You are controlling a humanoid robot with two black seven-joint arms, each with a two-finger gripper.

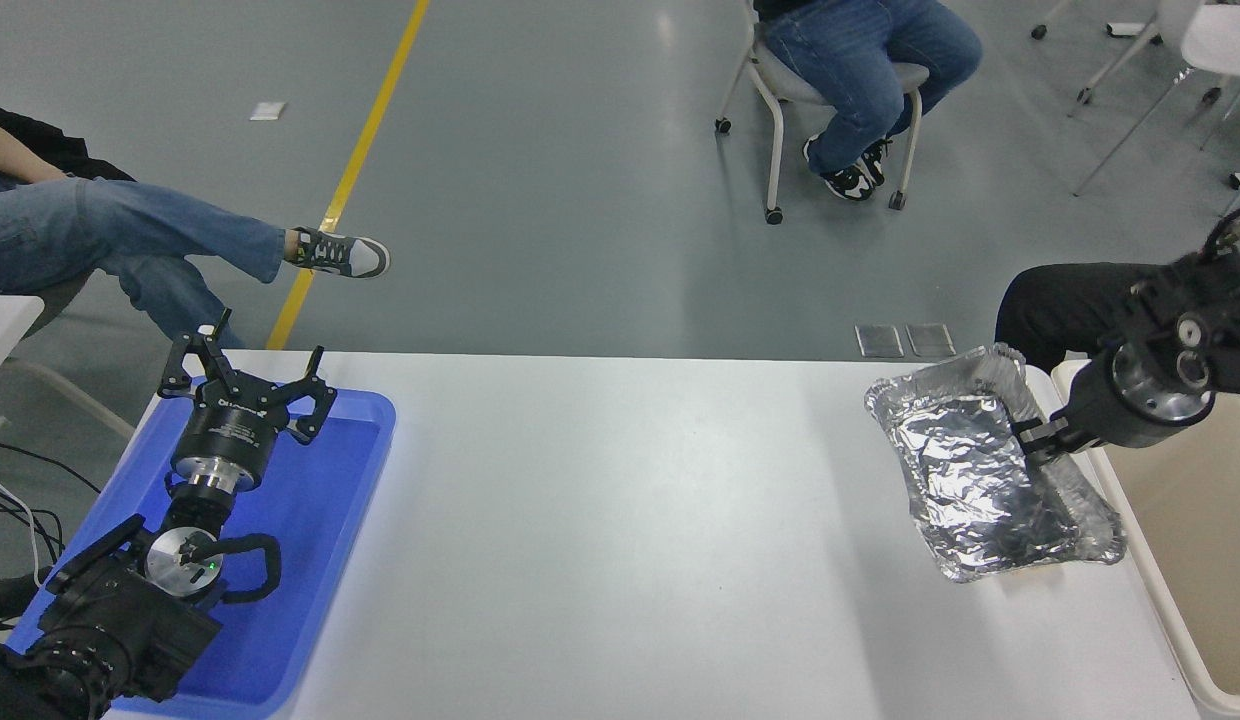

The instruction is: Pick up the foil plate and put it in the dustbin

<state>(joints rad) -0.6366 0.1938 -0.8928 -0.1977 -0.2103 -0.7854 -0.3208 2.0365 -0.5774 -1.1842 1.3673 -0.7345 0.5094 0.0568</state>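
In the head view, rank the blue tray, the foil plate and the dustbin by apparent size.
1. Shallow blue plastic tray, largest as seen.
2. Crinkled silver aluminium-foil plate, gripped at its rim by the right gripper.
Cream-beige plastic dustbin: unranked, since the picture's right edge crops it.

right end effector [1032, 437] gripping foil plate [980, 470], beside dustbin [1170, 590]

1. We see a big white flat table [620, 520].
2. A shallow blue plastic tray [325, 540] lies on its left end.
3. A shiny silver crinkled foil plate [965, 480] is at its right end, but we cannot tell if it touches the table.
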